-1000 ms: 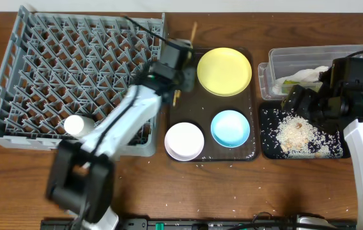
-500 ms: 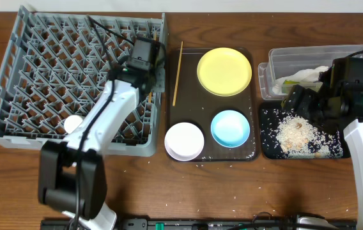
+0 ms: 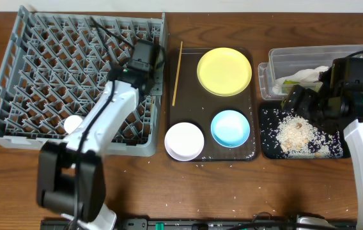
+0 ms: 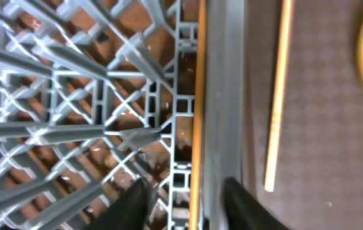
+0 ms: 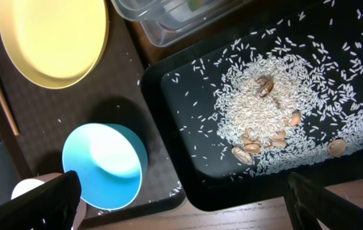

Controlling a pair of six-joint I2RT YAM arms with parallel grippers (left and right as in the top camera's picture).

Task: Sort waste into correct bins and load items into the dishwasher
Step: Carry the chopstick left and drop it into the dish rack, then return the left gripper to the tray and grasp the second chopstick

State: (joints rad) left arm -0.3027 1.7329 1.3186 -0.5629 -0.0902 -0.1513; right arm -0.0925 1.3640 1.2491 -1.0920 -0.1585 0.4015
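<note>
Holding rice scraps [image 3: 296,133], black tray [image 3: 266,148], napkin [image 3: 309,75] in clear tub [image 3: 296,52]

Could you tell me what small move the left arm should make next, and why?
Probably lift the left pincer straight up off the dish rack: its fingers stand apart, one chopstick lies inside the rack's right wall between them, and the second chopstick lies loose on the brown tray beside it.
</note>
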